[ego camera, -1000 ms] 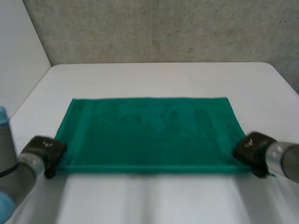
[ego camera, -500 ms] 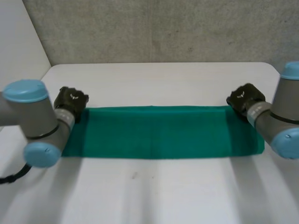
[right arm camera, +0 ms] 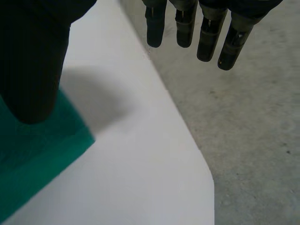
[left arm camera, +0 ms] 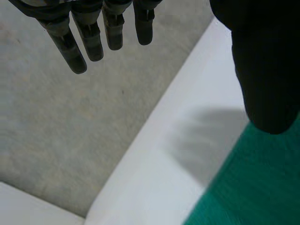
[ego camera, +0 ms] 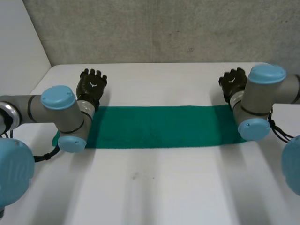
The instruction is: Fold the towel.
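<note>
Left hand (ego camera: 92, 84), right hand (ego camera: 233, 80), both loose, near towel's (ego camera: 159, 126) far corners

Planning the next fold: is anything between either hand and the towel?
Nothing visible. The left hand and right hand are open at the far corners of the towel, which lies as a folded strip on the table.

One green towel (ego camera: 159, 126) is shown, laid on one white tabletop (ego camera: 164, 187). Two robot arms are counted: one left arm (ego camera: 56, 115) and one right arm (ego camera: 260, 101). Each arm is ended by one black hand, so two hands are counted: the left hand (ego camera: 92, 84) and the right hand (ego camera: 233, 82).
</note>
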`<move>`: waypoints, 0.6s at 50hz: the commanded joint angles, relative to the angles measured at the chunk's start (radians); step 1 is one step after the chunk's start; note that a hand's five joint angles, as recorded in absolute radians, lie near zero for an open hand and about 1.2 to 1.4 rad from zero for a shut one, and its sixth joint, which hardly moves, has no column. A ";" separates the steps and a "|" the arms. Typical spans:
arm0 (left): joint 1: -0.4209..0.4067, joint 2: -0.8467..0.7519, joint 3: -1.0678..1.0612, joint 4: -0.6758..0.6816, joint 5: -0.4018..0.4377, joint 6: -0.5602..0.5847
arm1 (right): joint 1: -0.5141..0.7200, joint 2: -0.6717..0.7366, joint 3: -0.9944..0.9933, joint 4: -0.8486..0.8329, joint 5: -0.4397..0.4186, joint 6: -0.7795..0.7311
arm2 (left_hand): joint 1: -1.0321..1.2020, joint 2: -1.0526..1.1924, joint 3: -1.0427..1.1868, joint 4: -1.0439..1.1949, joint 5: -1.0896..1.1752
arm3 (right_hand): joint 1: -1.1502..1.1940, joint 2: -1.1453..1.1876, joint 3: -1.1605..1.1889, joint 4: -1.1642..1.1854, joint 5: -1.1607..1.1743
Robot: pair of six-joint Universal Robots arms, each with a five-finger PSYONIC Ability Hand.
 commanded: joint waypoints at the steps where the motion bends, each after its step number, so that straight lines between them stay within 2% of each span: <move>1: -0.005 0.196 -0.212 0.049 -0.005 -0.013 | -0.012 -0.256 0.219 0.002 -0.062 0.180 | -0.018 -0.037 -0.042 -0.032 -0.047 | -0.030 -0.050 -0.038 -0.058 -0.064; 3: -0.005 0.241 -0.264 0.047 -0.007 -0.016 | -0.017 -0.365 0.349 0.005 -0.114 0.223 | -0.018 -0.037 -0.042 -0.032 -0.047 | -0.030 -0.050 -0.038 -0.058 -0.064; 5: -0.005 0.307 -0.348 0.046 -0.007 -0.027 | -0.017 -0.391 0.383 0.005 -0.125 0.230 | -0.018 -0.037 -0.042 -0.032 -0.047 | -0.030 -0.050 -0.038 -0.058 -0.064; 7: -0.004 0.351 -0.407 0.044 -0.005 -0.041 | -0.024 -0.480 0.511 0.011 -0.168 0.255 | -0.018 -0.037 -0.042 -0.032 -0.047 | -0.030 -0.050 -0.038 -0.058 -0.064; 11: 0.001 0.450 -0.540 0.046 -0.001 -0.104 | -0.082 -0.533 0.639 0.017 -0.206 0.264 | -0.018 -0.037 -0.042 -0.032 -0.047 | -0.030 -0.050 -0.038 -0.058 -0.064; 16: 0.001 0.517 -0.660 0.046 0.005 -0.211 | -0.122 -0.534 0.728 0.014 -0.258 0.266 | -0.018 -0.037 -0.042 -0.032 -0.047 | -0.020 -0.040 -0.028 -0.048 -0.054; 20: -0.002 0.537 -0.695 0.046 0.005 -0.259 | -0.136 -0.516 0.754 0.002 -0.292 0.264 | -0.018 -0.037 -0.042 -0.032 -0.047 | 0.083 0.063 0.075 0.055 0.049; 23: -0.002 0.540 -0.706 0.046 0.007 -0.271 | -0.161 -0.443 0.736 -0.017 -0.295 0.264 | -0.018 -0.037 -0.042 -0.032 -0.047 | 0.124 0.104 0.116 0.095 0.090; 28: -0.005 0.539 -0.712 0.046 0.005 -0.272 | -0.176 -0.330 0.699 -0.054 -0.294 0.255 | -0.018 -0.037 -0.042 -0.032 -0.047 | 0.362 0.342 0.354 0.334 0.328; 29: -0.005 0.537 -0.714 0.046 0.005 -0.272 | -0.187 -0.297 0.673 -0.061 -0.283 0.251 | -0.018 -0.037 -0.042 -0.032 -0.047 | 0.827 0.807 0.819 0.799 0.793; 30: -0.005 0.536 -0.715 0.046 0.005 -0.272 | -0.187 -0.296 0.673 -0.061 -0.283 0.250 | -0.018 -0.037 -0.042 -0.032 -0.047 | 0.832 0.812 0.823 0.803 0.798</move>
